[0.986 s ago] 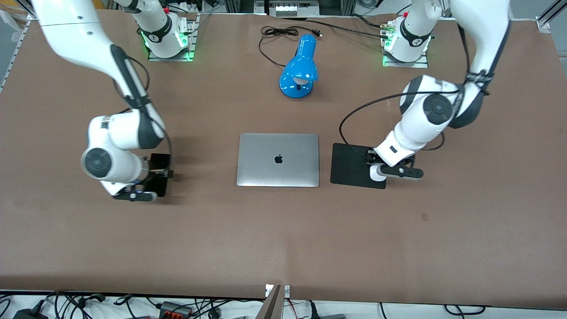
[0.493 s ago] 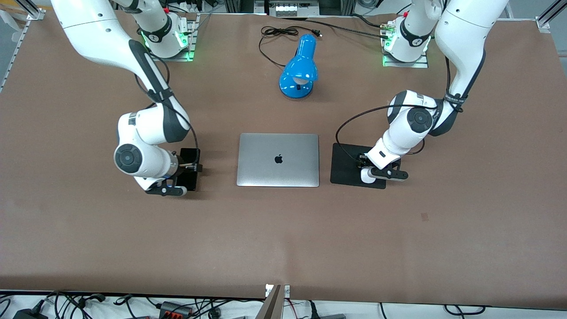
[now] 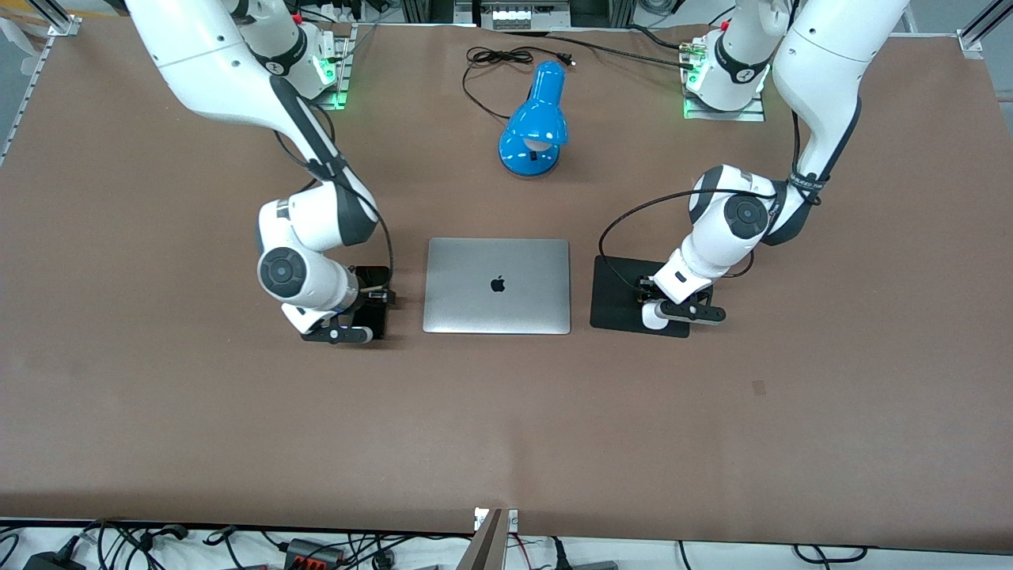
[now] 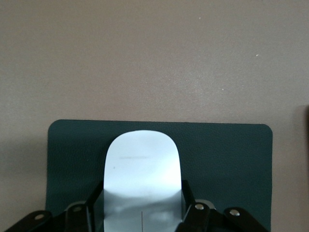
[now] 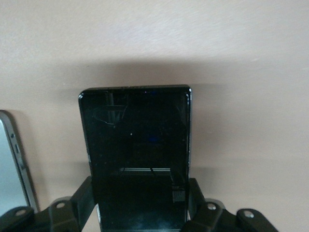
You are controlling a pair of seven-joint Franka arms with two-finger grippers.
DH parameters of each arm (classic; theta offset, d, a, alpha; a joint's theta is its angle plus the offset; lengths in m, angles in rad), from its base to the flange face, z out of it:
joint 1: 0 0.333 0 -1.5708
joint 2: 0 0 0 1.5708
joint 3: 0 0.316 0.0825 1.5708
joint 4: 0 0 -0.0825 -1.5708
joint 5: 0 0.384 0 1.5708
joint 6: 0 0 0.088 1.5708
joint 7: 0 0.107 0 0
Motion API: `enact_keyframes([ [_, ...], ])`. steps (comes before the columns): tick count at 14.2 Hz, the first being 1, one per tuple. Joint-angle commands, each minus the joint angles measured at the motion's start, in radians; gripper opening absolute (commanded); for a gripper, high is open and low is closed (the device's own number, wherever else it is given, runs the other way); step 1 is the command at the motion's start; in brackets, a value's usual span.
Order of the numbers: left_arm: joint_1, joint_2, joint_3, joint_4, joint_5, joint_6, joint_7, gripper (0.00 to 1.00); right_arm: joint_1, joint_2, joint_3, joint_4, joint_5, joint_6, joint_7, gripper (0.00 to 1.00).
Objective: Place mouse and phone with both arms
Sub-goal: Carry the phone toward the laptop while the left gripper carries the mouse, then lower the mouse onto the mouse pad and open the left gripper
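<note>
The white oval mouse (image 4: 142, 179) is gripped at both sides by my left gripper (image 4: 142, 212), low over the black mouse pad (image 4: 227, 164). In the front view the mouse (image 3: 654, 315) peeks out under the left gripper (image 3: 663, 307) at the pad's (image 3: 621, 294) edge nearer the left arm's end. The black phone (image 5: 137, 159) is clamped between my right gripper's (image 5: 140, 208) fingers. In the front view the phone (image 3: 372, 305) and the right gripper (image 3: 360, 310) are just beside the silver laptop (image 3: 497, 285), toward the right arm's end. I cannot tell whether mouse or phone touches the surface.
A blue desk lamp (image 3: 535, 119) with a black cord lies farther from the front camera than the laptop. The laptop's edge shows in the right wrist view (image 5: 12, 164). Brown table (image 3: 506, 427) spreads nearer the camera.
The right arm has carried the phone toward the laptop, from well out at its own end to close beside it. The left gripper with the mouse has shifted slightly inward onto the pad.
</note>
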Motion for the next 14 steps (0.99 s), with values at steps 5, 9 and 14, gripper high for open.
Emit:
enact_keyframes([
  [5, 0.01, -0.032, 0.003, 0.003, 0.029, 0.013, -0.015, 1.0, 0.058, -0.01, -0.002, -0.006, -0.006, 0.012, 0.034, 0.52],
  [9, 0.035, -0.15, 0.014, 0.067, 0.03, -0.172, -0.004, 1.0, 0.067, -0.002, -0.005, -0.004, -0.027, 0.011, 0.022, 0.52],
  [14, 0.052, -0.172, 0.014, 0.41, 0.071, -0.783, 0.051, 1.0, 0.066, -0.005, -0.004, 0.012, -0.047, 0.006, 0.023, 1.0],
])
